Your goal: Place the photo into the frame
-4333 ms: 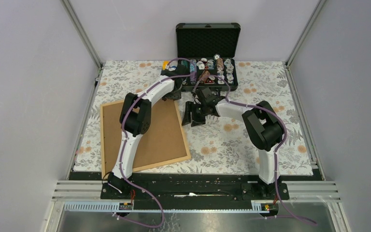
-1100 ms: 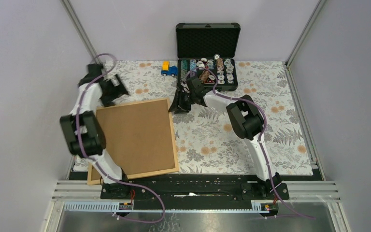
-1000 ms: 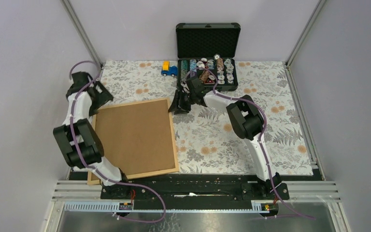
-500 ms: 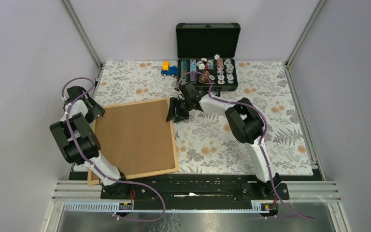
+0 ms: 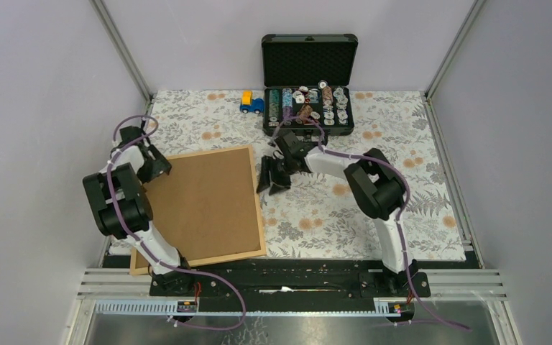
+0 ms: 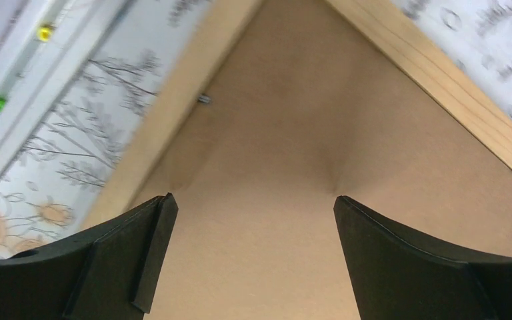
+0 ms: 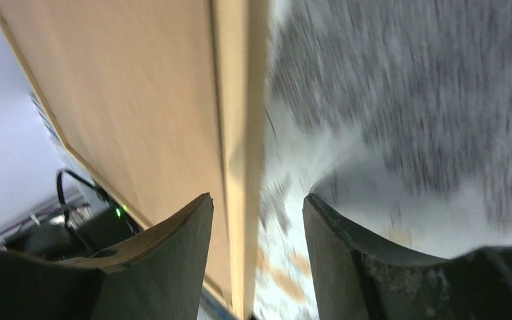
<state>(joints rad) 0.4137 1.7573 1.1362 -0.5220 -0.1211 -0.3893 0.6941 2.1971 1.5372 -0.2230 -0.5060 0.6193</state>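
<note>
Overhead, the frame (image 5: 258, 205) lies back-up on the table (image 5: 345, 215), its long axis running away from the bases. The left claw (image 5: 157, 167) hangs over its far-left corner and the right claw (image 5: 269, 181) over its right edge, elbows raised.
Left wrist: claw wide, hardboard backing (image 6: 293, 167) directly below.
Right wrist: claw half-open astride that edge, gripping nothing.
Photo unseen.

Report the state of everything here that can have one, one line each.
frame: lying flat, back side up, hardboard backing sitting in it.
photo: not in view.
black case: open, lid upright, tray full of small items.
toy car: upright on its wheels, left of the black case.
left tool: open, over the frame's far left corner.
right tool: open, over the frame's right edge.
</note>
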